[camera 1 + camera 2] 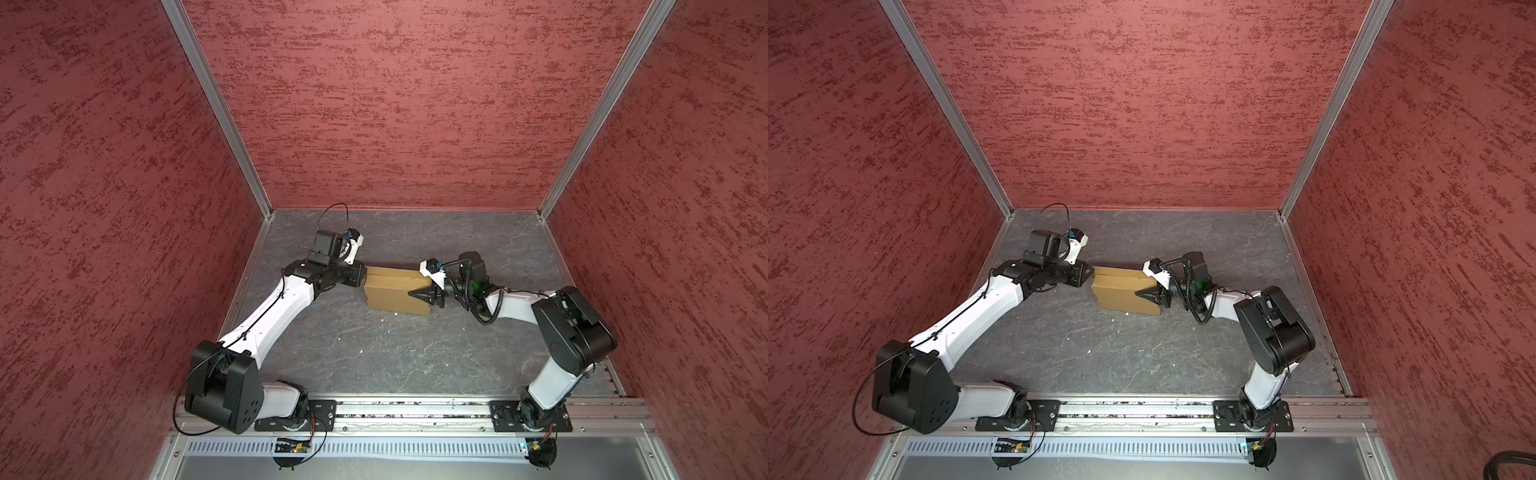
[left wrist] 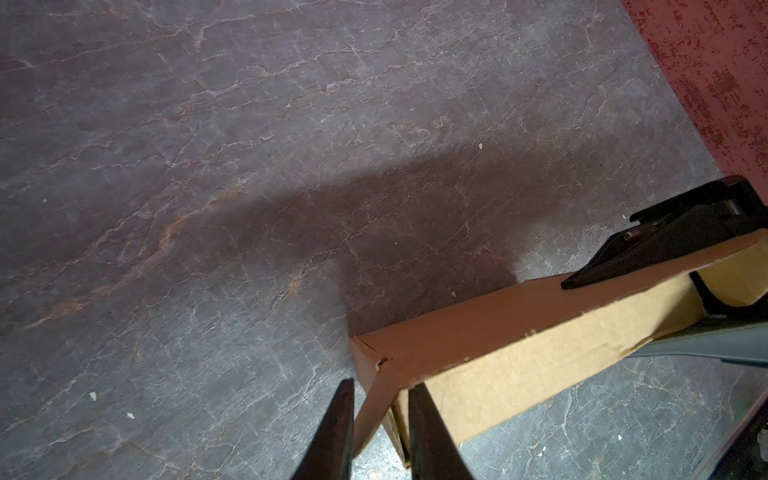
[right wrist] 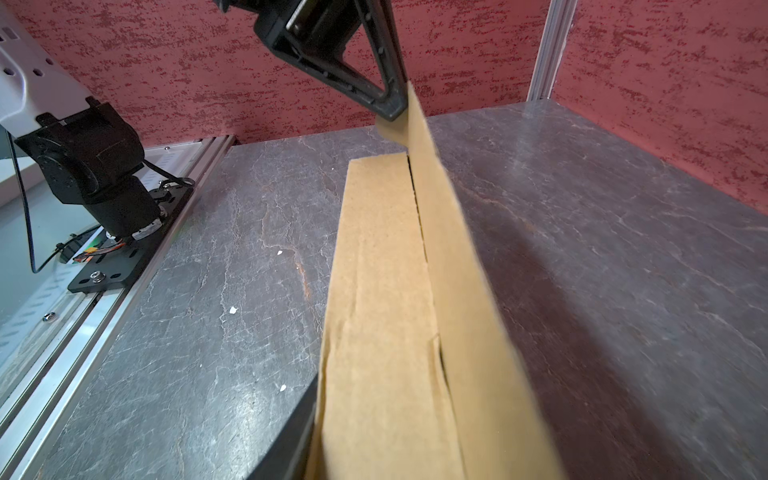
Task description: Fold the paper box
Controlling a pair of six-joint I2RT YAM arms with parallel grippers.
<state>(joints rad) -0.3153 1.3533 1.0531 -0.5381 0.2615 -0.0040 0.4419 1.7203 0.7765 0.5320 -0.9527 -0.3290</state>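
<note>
Paper box lies on the table, between the two claws. The right gripper clamps the box across its width at the end nearest it. The left gripper straddles the opposite corner wall; I cannot tell whether it pinches.

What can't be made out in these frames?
- Left hand: clamped or not is unclear. The left wrist view shows fingers straddling a paper box wall, their bases cut by the frame edge. It is too small to tell in both top views.
- Box interior: mostly hidden by its walls and the right hand.
- Right wrist view: the near cardboard is blurred and hides most of that hand.
</note>
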